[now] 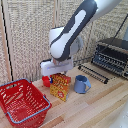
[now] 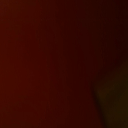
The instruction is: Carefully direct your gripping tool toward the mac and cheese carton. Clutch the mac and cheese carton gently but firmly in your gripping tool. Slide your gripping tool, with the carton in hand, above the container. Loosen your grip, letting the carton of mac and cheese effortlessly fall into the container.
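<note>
The orange-yellow mac and cheese carton (image 1: 60,86) stands on the wooden table, slightly tilted, between a small red bowl and a blue mug. My gripper (image 1: 58,73) hangs straight down on the carton's top edge, and the white wrist hides its fingers. I cannot tell whether they are closed on the carton. The red mesh basket (image 1: 15,90) with a light blue rim sits on the table at the exterior view's left, apart from the carton and holding nothing I can see. The wrist view is a dark red-brown blur with nothing recognisable.
A small red bowl (image 1: 46,80) sits just left of the carton. A blue mug (image 1: 81,84) stands to its right in the exterior view. A dark wire rack (image 1: 93,73) and a toaster oven (image 1: 113,55) are at the back right. A woven screen forms the back wall.
</note>
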You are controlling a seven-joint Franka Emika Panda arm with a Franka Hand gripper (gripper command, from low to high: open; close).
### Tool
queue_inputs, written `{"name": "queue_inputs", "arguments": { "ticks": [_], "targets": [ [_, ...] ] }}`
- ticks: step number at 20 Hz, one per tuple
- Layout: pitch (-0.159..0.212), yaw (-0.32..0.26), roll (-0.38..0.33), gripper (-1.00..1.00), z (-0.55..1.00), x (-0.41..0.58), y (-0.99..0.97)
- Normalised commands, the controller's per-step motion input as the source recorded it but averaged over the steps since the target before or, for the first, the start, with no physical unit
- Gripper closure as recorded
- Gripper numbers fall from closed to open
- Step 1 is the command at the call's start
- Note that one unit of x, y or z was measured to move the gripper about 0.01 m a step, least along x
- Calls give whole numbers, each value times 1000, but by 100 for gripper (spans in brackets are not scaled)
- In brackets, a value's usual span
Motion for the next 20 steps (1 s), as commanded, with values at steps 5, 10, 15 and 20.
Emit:
{"name": "queue_inputs", "arguments": {
  "ticks": [5, 10, 15, 20],
  "targets": [
    [0, -10, -3, 100, 0, -10, 39],
    [-77, -27, -2, 100, 100, -65, 0],
    [-23, -81, 0, 100, 641, -71, 1],
    [64, -51, 0, 100, 995, 0, 38]
  ]
}}
